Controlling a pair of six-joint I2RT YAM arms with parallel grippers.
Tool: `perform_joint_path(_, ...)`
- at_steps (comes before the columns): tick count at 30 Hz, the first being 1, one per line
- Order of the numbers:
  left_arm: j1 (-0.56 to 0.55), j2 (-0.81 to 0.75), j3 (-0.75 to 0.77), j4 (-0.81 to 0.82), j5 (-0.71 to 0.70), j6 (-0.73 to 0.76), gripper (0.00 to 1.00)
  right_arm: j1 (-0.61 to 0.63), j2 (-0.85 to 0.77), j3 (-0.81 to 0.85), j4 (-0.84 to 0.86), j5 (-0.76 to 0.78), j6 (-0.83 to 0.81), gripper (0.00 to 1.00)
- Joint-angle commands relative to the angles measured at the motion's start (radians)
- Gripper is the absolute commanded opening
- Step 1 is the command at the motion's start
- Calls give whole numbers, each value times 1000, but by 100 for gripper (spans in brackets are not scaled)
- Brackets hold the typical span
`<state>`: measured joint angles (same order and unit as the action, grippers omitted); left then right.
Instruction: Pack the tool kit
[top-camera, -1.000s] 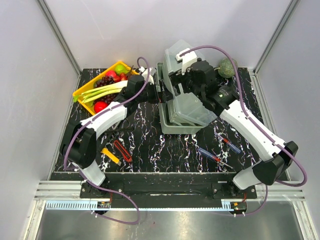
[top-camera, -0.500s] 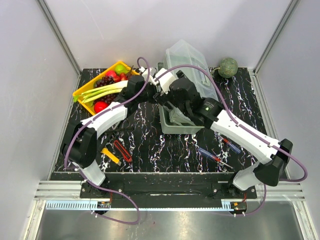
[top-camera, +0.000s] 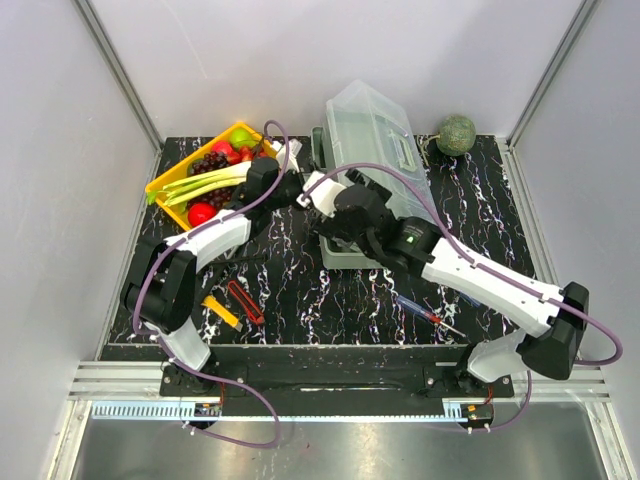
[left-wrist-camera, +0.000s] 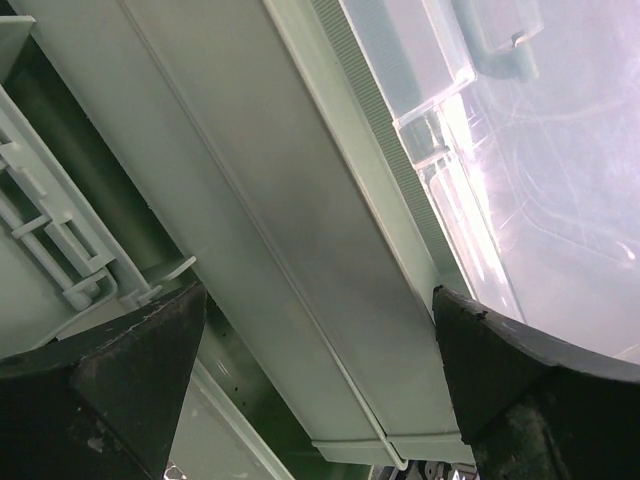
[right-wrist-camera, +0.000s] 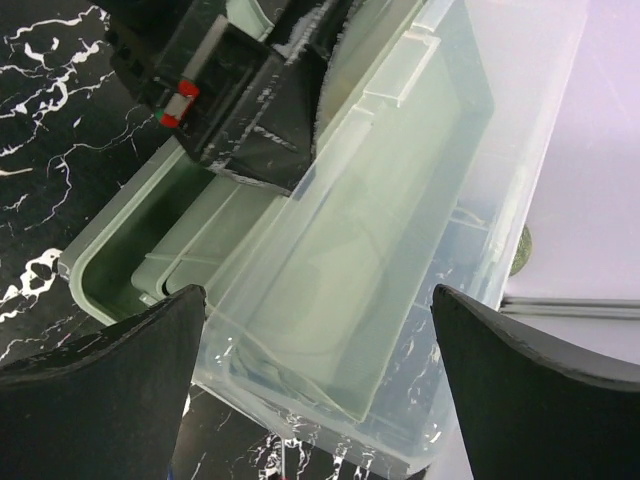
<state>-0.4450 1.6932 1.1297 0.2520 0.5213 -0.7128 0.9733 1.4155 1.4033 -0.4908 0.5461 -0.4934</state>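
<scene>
Straddling the toolbox (top-camera: 347, 258), both jaws apart

The toolbox sits on the counter (top-camera: 300, 300), its clear lid (top-camera: 375, 125) apparently half raised. Left jaws gape across its grey-green wall; right jaws spread over the translucent lid. A screwdriver (top-camera: 427, 313) and cutters (top-camera: 241, 300) lie on the counter.

Pale grey wall panels (top-camera: 250, 60) are enclosing a black, white-veined table (top-camera: 300, 300); aluminium posts (top-camera: 118, 75) are framing the corners; even light is falling.

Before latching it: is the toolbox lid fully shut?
Not shut: the clear lid slants up off the toolbox, whose near end lies uncovered, interior showing.
</scene>
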Motion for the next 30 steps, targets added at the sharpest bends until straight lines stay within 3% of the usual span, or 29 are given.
perform_joint_path(1, -3, 3, -21, 66, 6, -5, 98, 59, 26, -12, 70, 101, -85, 99)
perform_joint_path(17, 2, 3, -31, 75, 3, 6, 99, 105, 125, -90, 279, 394, -284, 99)
perform_joint_path(30, 20, 69, -24, -17, -32, 18, 98, 105, 39, -98, 350, 454, -372, 100)
